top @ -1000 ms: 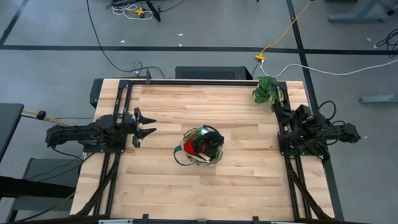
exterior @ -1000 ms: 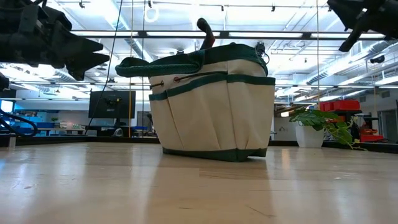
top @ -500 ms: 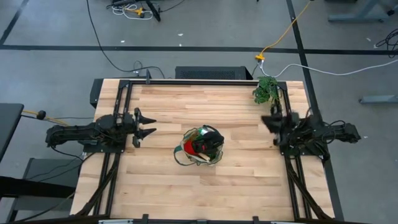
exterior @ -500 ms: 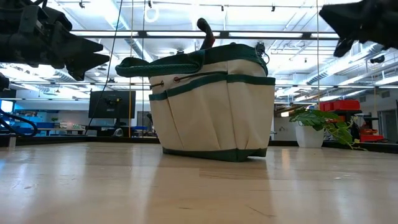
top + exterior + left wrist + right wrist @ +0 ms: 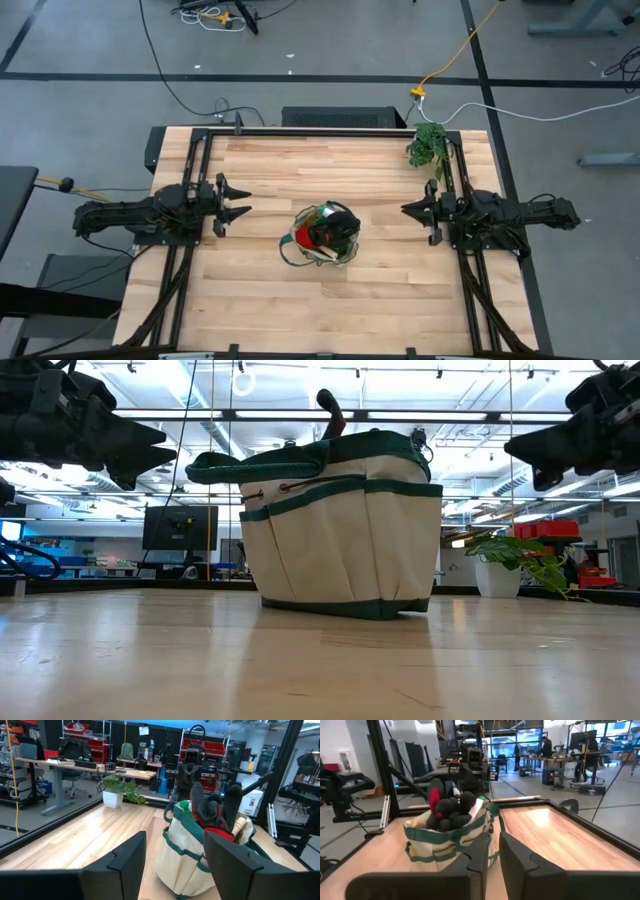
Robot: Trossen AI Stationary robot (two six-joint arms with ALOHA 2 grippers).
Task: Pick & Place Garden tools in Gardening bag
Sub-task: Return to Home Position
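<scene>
Gardening bag (image 5: pixel 340 550) full, a tool handle (image 5: pixel 328 405) poking out, with nothing loose on the bench (image 5: pixel 300 300) — packing looks done. Left end effector (image 5: pixel 246 200) open at the bag's 9 o'clock; right end effector (image 5: pixel 405 208) closed, empty, at 3.

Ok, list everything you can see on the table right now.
Table: one, light wood, under both arms.
Gardening bag: one, beige with green trim, table centre, upright.
Gloves: one bundle, red and black, sticking out of the bag.
Wooden handle: one, light brown, in the bag beside the gloves.
Plant: one, leafy green, far right corner.
Left end effector: open, left of the bag, apart.
Right end effector: shut, right of the bag, apart.
</scene>
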